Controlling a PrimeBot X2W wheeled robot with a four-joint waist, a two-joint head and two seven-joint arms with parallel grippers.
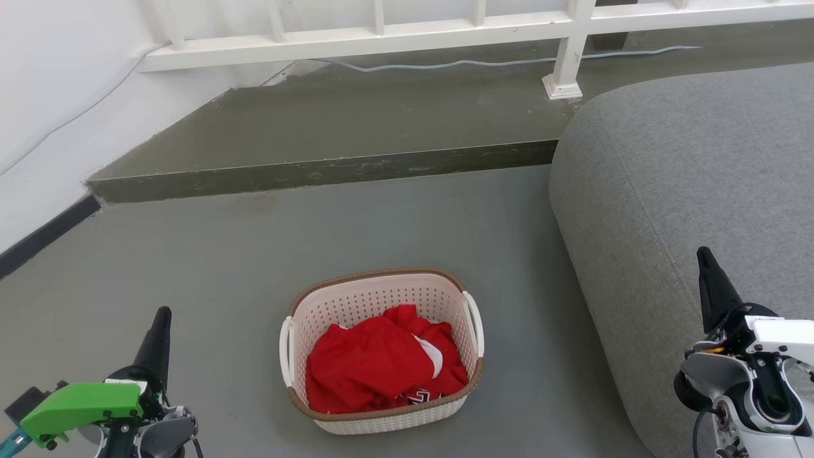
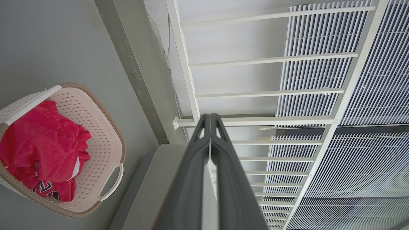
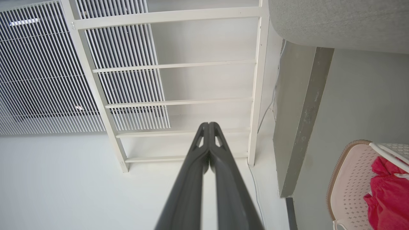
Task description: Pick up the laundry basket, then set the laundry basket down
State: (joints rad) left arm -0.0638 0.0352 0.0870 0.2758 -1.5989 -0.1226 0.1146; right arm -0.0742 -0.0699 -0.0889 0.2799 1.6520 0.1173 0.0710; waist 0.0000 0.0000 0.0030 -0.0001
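The laundry basket (image 1: 381, 299) stands on the grey floor, cream-white and perforated with a brown rim and white loop handles on both sides; red clothing (image 1: 381, 362) lies inside. It also shows at the left in the left wrist view as the laundry basket (image 2: 105, 134) and at the lower right in the right wrist view as the laundry basket (image 3: 348, 182). My left gripper (image 1: 162, 313) is shut and empty, well to the basket's left. My right gripper (image 1: 703, 253) is shut and empty, far to its right over the sofa. Each pair of fingers is pressed together: left gripper (image 2: 210, 116), right gripper (image 3: 209, 124).
A grey sofa (image 1: 699, 191) fills the right side, close to the basket. Behind the basket a raised step (image 1: 318, 172) crosses the floor, with a white railing (image 1: 566, 57) and a cable on it. A white wall (image 1: 38, 95) runs along the left.
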